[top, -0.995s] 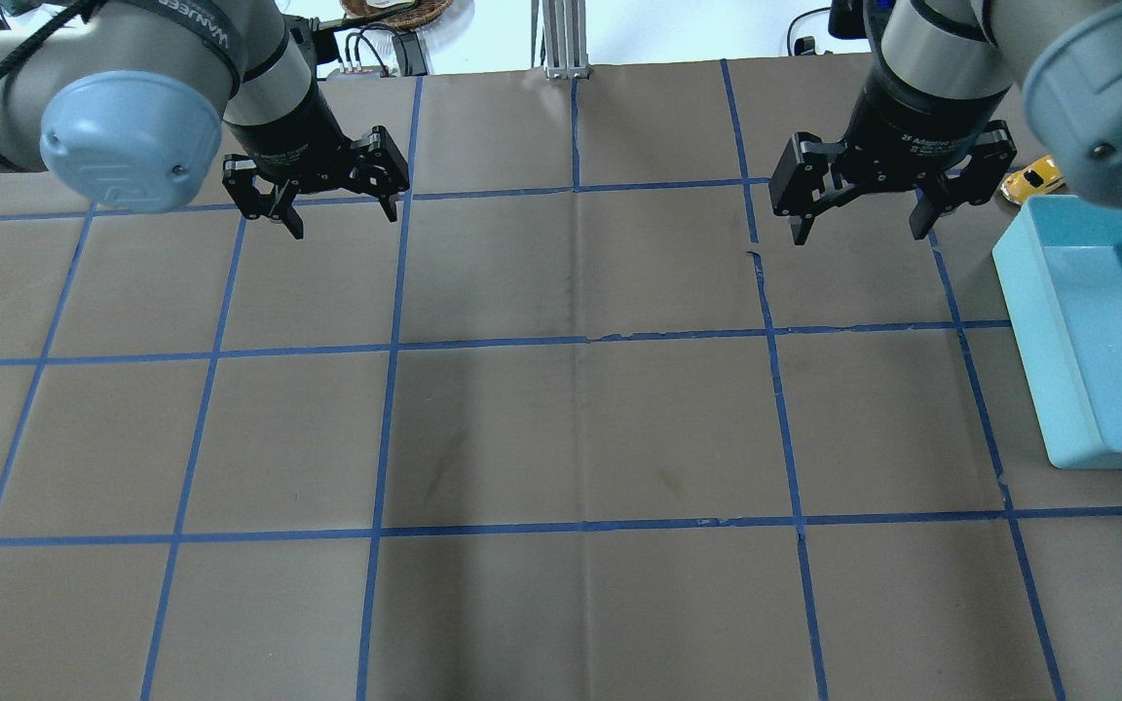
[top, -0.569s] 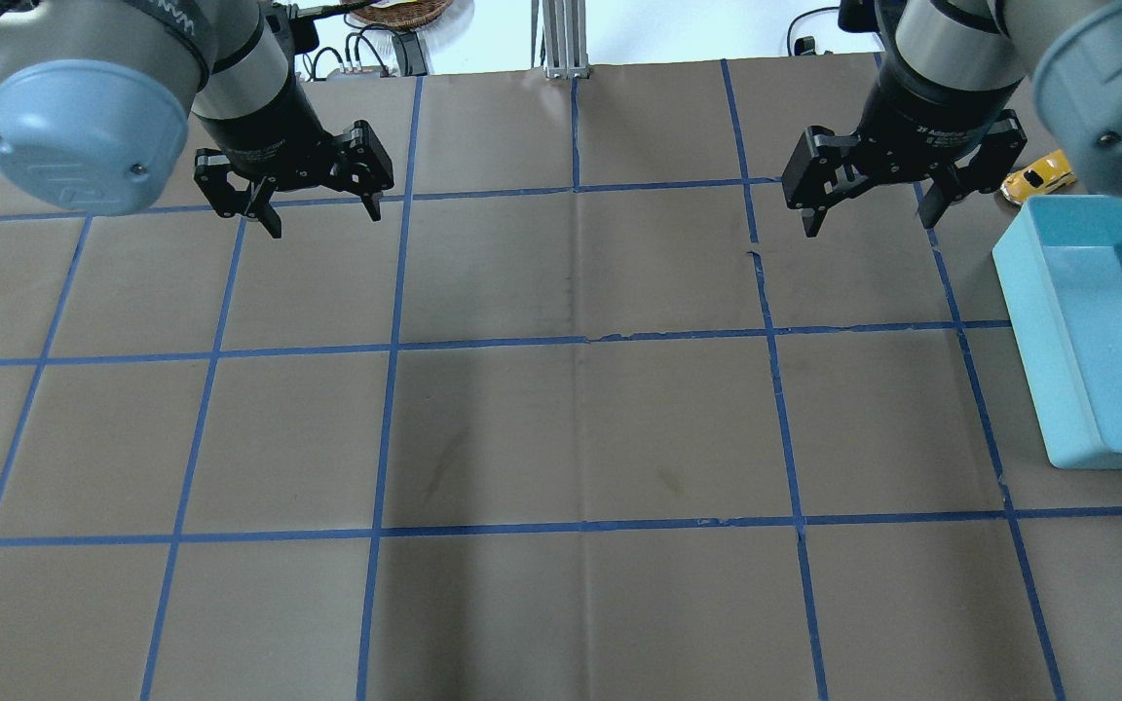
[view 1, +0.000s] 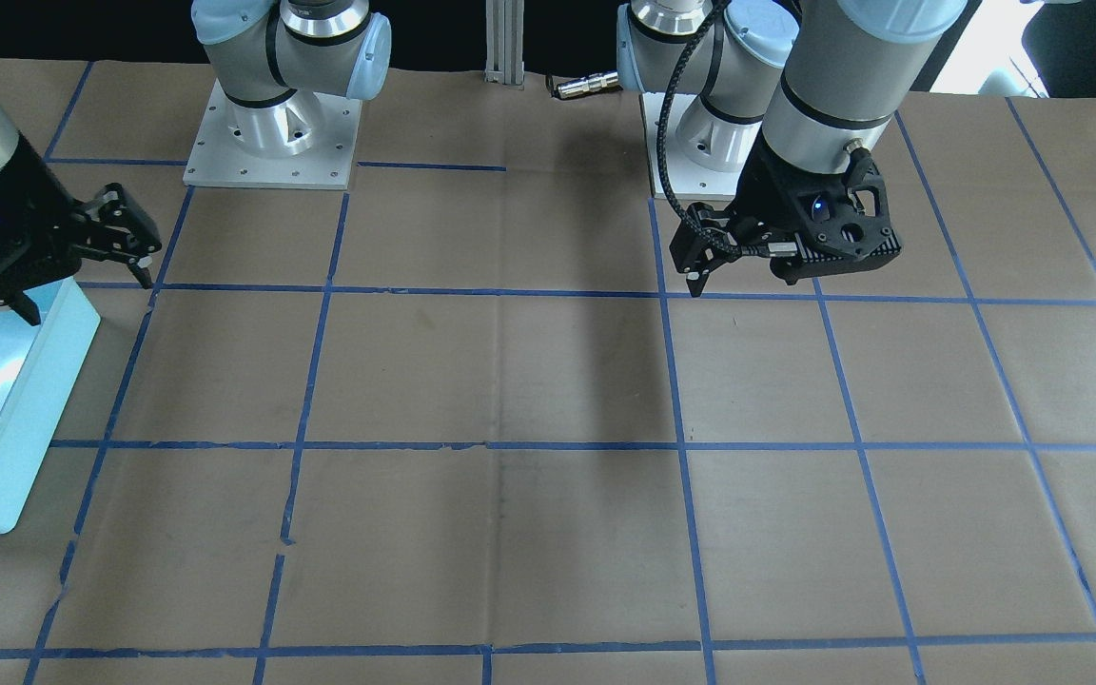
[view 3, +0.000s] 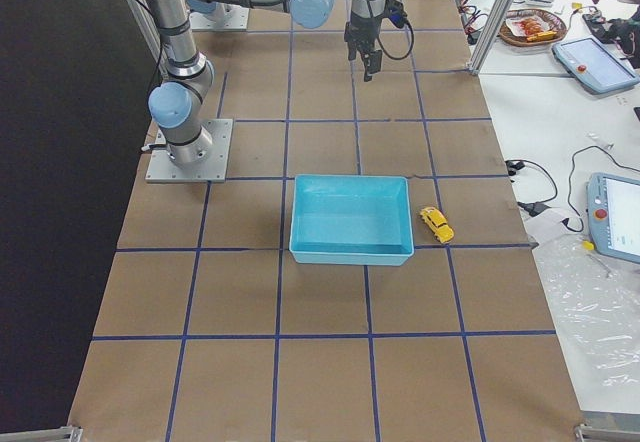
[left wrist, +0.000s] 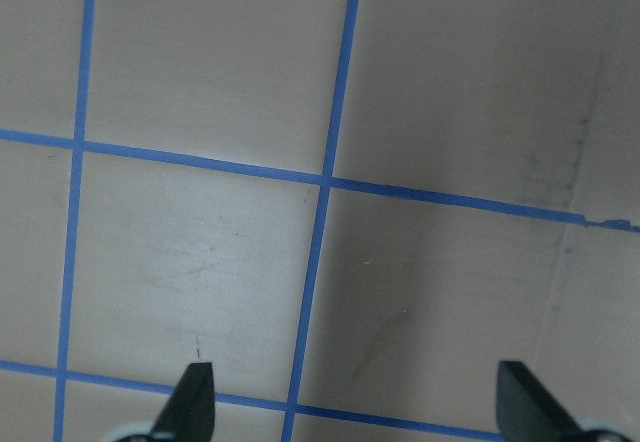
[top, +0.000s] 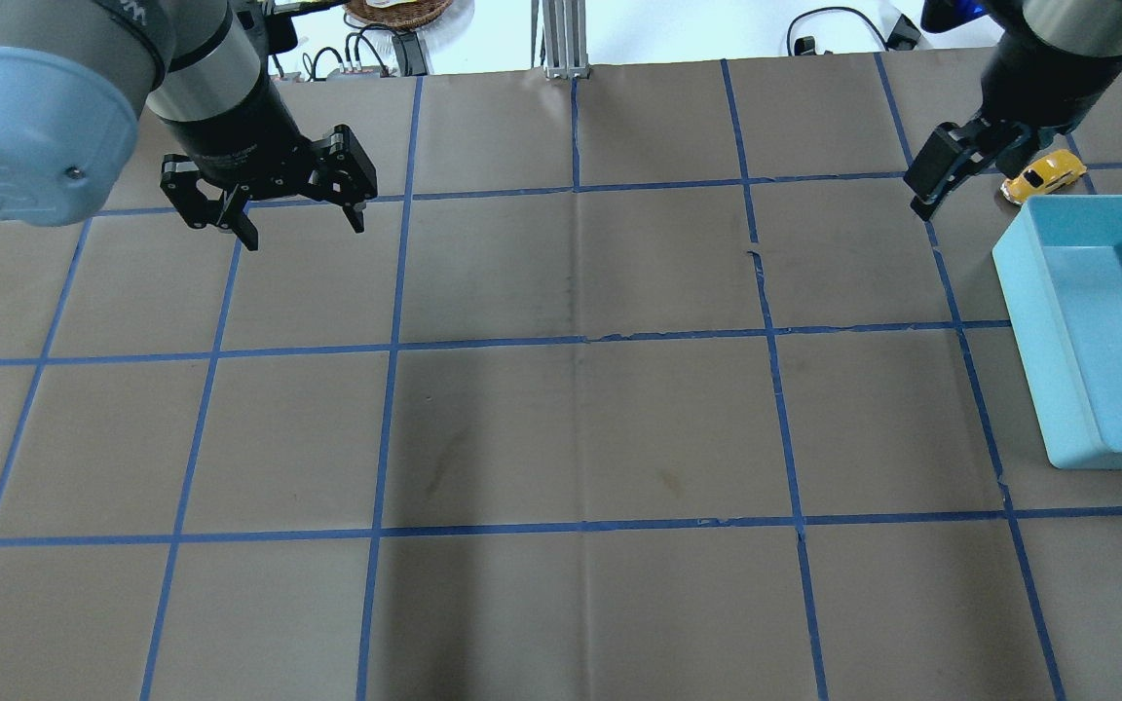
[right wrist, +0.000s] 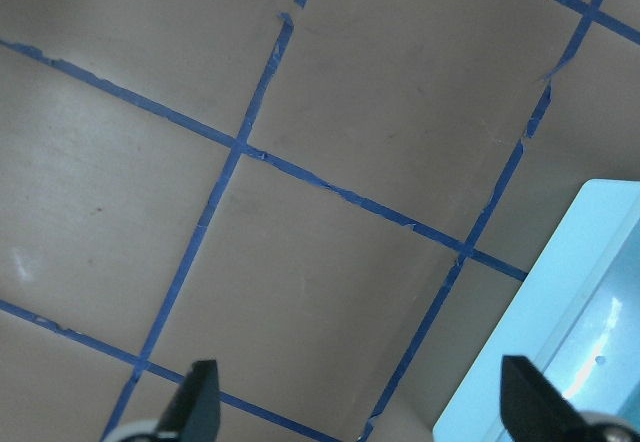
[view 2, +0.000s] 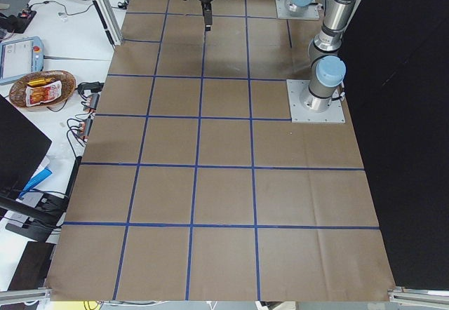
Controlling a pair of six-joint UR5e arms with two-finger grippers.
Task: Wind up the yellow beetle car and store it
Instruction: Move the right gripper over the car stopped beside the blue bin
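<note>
The yellow beetle car (top: pixel 1040 177) sits on the brown table just beyond the far corner of the light-blue tray (top: pixel 1019 292). It also shows in the exterior right view (view 3: pixel 436 224), beside the tray (view 3: pixel 350 254). My right gripper (top: pixel 965 180) is open and empty, hovering just left of the car. Its wrist view (right wrist: pixel 360 402) shows bare table and a tray corner (right wrist: pixel 560 292), but no car. My left gripper (top: pixel 303 232) is open and empty above the far left of the table. Its wrist view (left wrist: pixel 358 392) shows only taped paper.
Blue tape lines divide the brown paper into squares. An aluminium post (top: pixel 561 39) stands at the far edge, with cables and a snack basket (top: pixel 395 10) behind it. The two arm bases (view 1: pixel 272 143) are bolted at the robot's side of the table.
My right gripper has moved right and away, toward the car, and has turned. My left gripper has drifted a little to the left. Both have stayed open.
</note>
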